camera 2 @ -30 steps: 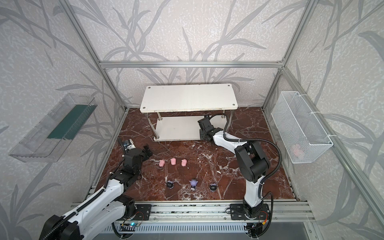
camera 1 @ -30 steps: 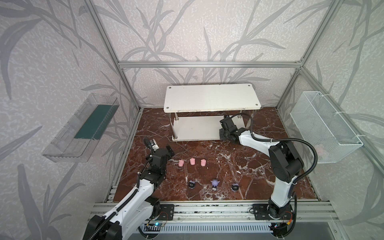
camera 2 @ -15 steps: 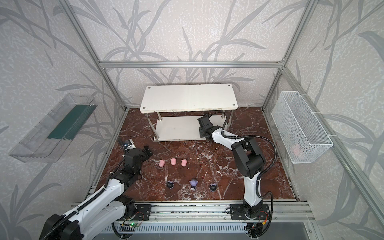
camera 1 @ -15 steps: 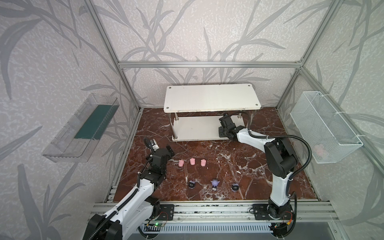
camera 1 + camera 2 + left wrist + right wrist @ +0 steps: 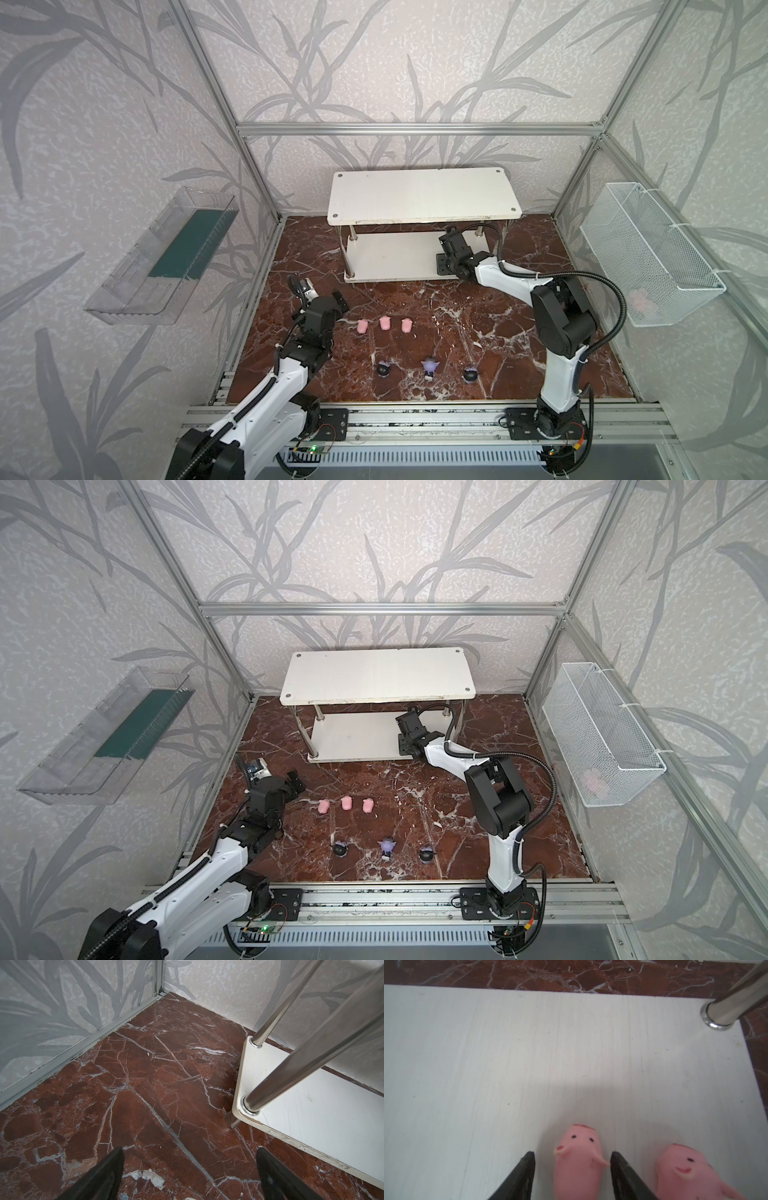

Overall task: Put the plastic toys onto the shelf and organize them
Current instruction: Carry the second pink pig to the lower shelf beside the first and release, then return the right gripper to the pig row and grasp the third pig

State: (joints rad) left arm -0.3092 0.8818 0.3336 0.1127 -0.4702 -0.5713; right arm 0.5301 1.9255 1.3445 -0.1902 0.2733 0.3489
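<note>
R hand [image 5: 572,1154] open, fingers [image 5: 519,1176] astride a pink piglet [image 5: 578,1159], not pinching; it lies on the shelf [image 5: 488,1064] lower board, at 12 o'clock on the desk [image 5: 478,332]. Second piglet [image 5: 683,1169] just beside. Toys look light, soft, squashy: pinch gently across body sides. Chrome leg [image 5: 726,1009] and top board [image 5: 424,195] crowd the reach. L hand [image 5: 190,1152] open, empty, at 9 o'clock of three desk piglets [image 5: 385,323]; three figurines [image 5: 430,366] at 6.

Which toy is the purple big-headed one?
See the dark red marble floor before the white two-tier shelf. At its near edge, find the tiny big-headed plastic figurine in the middle of a row of three. It is lilac-purple; the figurines either side are mostly black.
</note>
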